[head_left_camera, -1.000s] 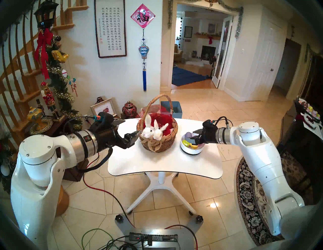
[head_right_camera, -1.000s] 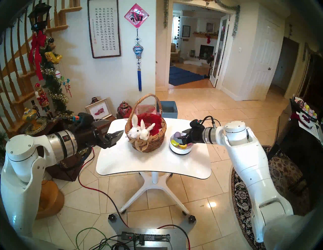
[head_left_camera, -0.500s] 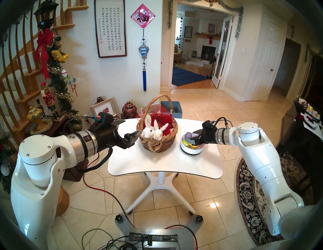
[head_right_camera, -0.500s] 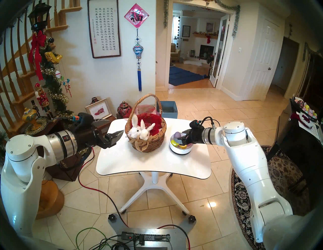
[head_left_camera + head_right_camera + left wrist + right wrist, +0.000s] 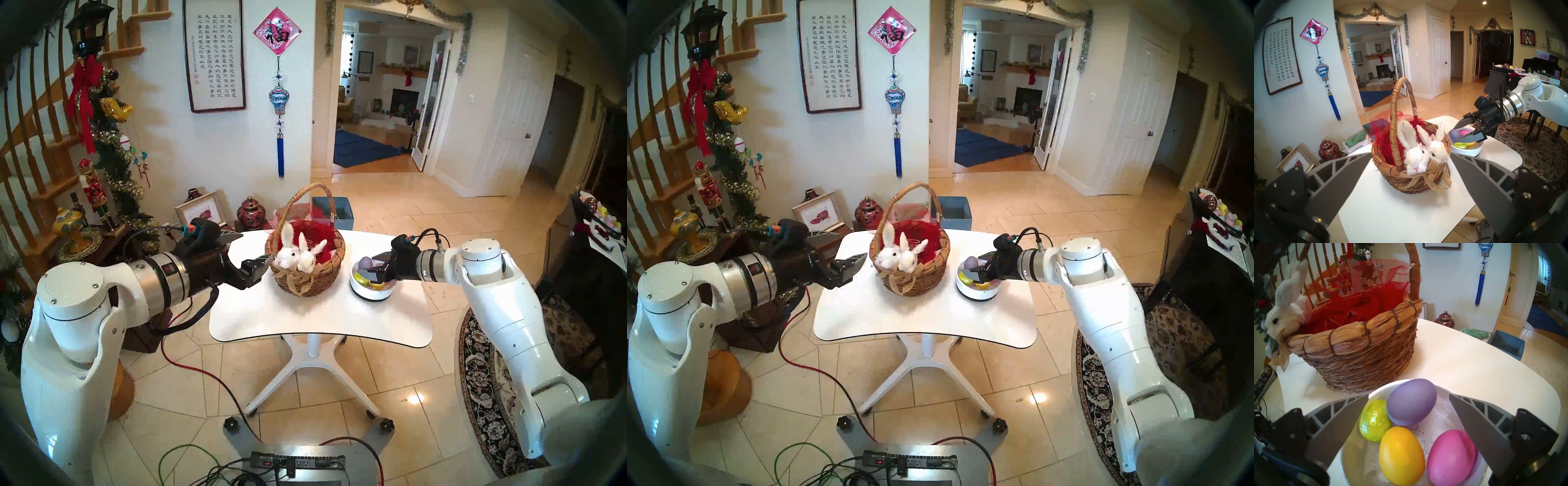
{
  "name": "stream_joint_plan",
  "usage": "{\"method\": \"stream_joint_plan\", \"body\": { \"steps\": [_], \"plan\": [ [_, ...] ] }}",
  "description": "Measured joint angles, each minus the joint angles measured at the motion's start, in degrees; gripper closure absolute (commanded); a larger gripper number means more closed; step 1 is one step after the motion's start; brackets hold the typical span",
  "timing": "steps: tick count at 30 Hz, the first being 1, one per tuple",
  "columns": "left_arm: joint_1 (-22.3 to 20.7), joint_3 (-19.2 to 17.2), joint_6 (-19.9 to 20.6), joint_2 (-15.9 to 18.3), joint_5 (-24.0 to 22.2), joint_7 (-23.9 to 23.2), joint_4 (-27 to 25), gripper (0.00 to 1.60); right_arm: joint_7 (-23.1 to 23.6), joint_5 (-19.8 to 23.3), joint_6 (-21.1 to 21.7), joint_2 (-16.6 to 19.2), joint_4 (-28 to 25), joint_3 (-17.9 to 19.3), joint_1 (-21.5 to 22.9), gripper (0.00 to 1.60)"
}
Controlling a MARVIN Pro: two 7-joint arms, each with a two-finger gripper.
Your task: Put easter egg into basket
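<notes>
Right gripper (image 5: 1408, 412): we see jaws wide, empty, over the bowl's (image 5: 1481, 470) eggs.
Left gripper (image 5: 1411, 162): jaws wide, empty, beside the basket (image 5: 1390, 171).

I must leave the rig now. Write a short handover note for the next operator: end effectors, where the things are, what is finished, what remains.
Right end effector: open, holding nothing, poised over the white bowl.
Left end effector: open, holding nothing, beside the basket, not touching it.
Things: four eggs lie in the bowl: purple egg, green glitter egg, yellow egg, pink egg. Basket and bowl both stand on the white table, the bowl on the robot's right.
Done: nothing; no egg shows in the basket.
Left: grasp an egg, carry it over the basket rim, release it onto the red lining.
</notes>
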Motion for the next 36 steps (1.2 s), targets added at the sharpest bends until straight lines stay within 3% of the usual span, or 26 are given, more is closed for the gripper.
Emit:
{"method": "stream_joint_plan", "body": {
  "steps": [6, 16, 23, 24, 27, 28, 36],
  "plan": [
    [0.0, 0.0, 0.0, -0.1, 0.1, -0.1, 0.0, 0.0, -0.2, 0.0, -0.1, 0.0, -0.1, 0.0, -0.2, 0.0],
    [-0.1, 0.0, 0.1, -0.2, 0.2, -0.2, 0.0, 0.0, -1.4, -0.8, -0.4, 0.0, -0.3, -0.1, -0.5, 0.3],
    [-0.1, 0.0, 0.1, -0.3, 0.3, -0.3, 0.0, 0.0, -1.5, -0.9, -0.9, 0.0, -0.3, 0.0, -0.6, 0.93],
    [-0.1, 0.0, 0.1, -0.3, 0.4, -0.4, 0.0, 0.0, -1.5, -0.9, -0.9, 0.0, -0.3, 0.0, -0.6, 0.93],
    [-0.1, 0.0, 0.1, -0.3, 0.4, -0.4, 0.0, 0.0, -1.5, -0.9, -1.1, 0.1, -0.3, 0.0, -0.6, 1.14],
    [-0.1, 0.0, 0.1, -0.3, 0.4, -0.4, 0.0, 0.0, -1.5, -0.8, -1.1, 0.1, -0.4, 0.0, -0.7, 1.29],
    [-0.1, -0.1, 0.1, -0.4, 0.5, -0.5, 0.0, 0.0, -1.0, -0.1, -1.3, 0.4, -1.0, 0.5, -1.0, 1.42]
  ]
}}
